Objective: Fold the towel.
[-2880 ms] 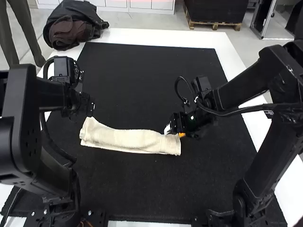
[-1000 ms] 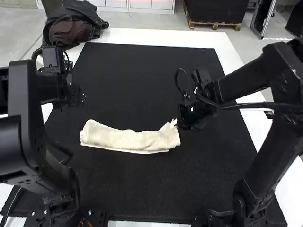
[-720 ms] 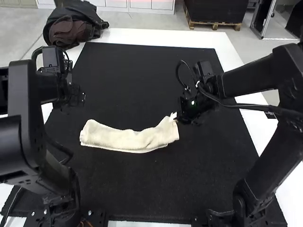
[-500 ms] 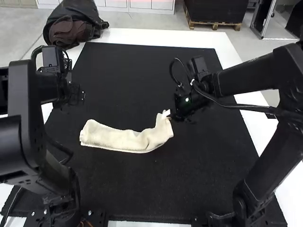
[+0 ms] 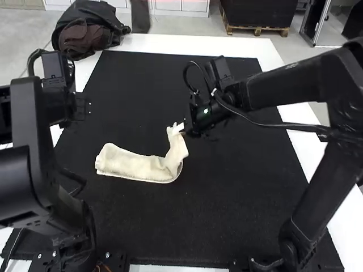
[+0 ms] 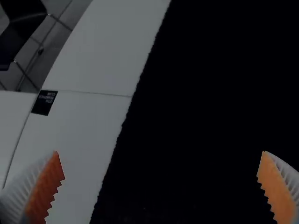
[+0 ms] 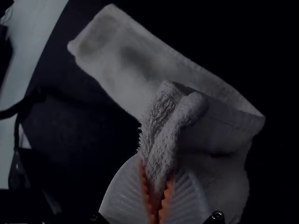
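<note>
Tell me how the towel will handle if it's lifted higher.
The towel should prove floppy, since it bends below the end that the right gripper holds up. Its fuzzy weave, pinched between ribbed pads, probably won't slip easily.

Towel (image 5: 130, 165) lies as a narrow folded strip on the blk mat (image 5: 193, 226), L of ctr. Its R end is raised & bent, held by R gripper (image 5: 182, 130). L gripper (image 5: 85, 106) is over the mat's L edge, apart from towel. Blk cable (image 5: 249, 118) runs along R arm. Dark bag (image 5: 88, 31) on white tabletop (image 5: 187, 43), far L corner, nr mat.
</note>
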Available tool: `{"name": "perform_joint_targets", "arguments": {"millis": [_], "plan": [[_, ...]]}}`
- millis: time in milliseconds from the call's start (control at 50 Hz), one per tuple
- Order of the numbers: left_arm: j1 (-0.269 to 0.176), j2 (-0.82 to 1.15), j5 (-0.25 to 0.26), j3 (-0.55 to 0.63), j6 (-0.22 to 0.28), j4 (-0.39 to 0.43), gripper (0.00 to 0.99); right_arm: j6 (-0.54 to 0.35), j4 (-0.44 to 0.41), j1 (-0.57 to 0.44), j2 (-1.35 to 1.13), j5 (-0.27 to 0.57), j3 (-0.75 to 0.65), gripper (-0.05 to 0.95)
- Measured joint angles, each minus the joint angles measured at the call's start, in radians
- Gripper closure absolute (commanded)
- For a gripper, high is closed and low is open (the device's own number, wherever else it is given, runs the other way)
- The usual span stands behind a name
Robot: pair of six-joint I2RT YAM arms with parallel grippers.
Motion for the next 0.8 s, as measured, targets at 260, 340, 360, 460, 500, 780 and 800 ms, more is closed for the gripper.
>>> {"name": "perform_joint_targets", "arguments": {"millis": [260,340,360,460,500,780,800], "plan": [[0.072,-0.003,-0.009,0.0,0.0,-0.002,0.025,0.007,0.045,0.049,0.115,0.0,0.075,0.93],[0.092,-0.011,-0.009,0.0,0.0,-0.005,0.025,0.009,0.047,0.066,0.142,0.0,0.1,0.93],[0.096,-0.014,-0.009,0.0,0.0,-0.005,0.025,0.01,0.048,0.07,0.147,0.0,0.107,0.93],[0.113,-0.027,-0.009,0.0,0.0,-0.006,0.025,0.016,0.049,0.093,0.183,0.0,0.152,0.93],[0.117,-0.028,-0.008,0.0,0.0,-0.005,0.025,0.017,0.049,0.101,0.193,0.0,0.168,0.93],[0.143,-0.054,-0.005,-0.013,-0.002,-0.007,0.025,0.036,0.052,0.168,0.287,-0.003,0.276,0.93],[0.145,-0.06,-0.005,-0.018,-0.003,-0.008,0.025,0.038,0.054,0.173,0.294,-0.003,0.283,0.93]]}}
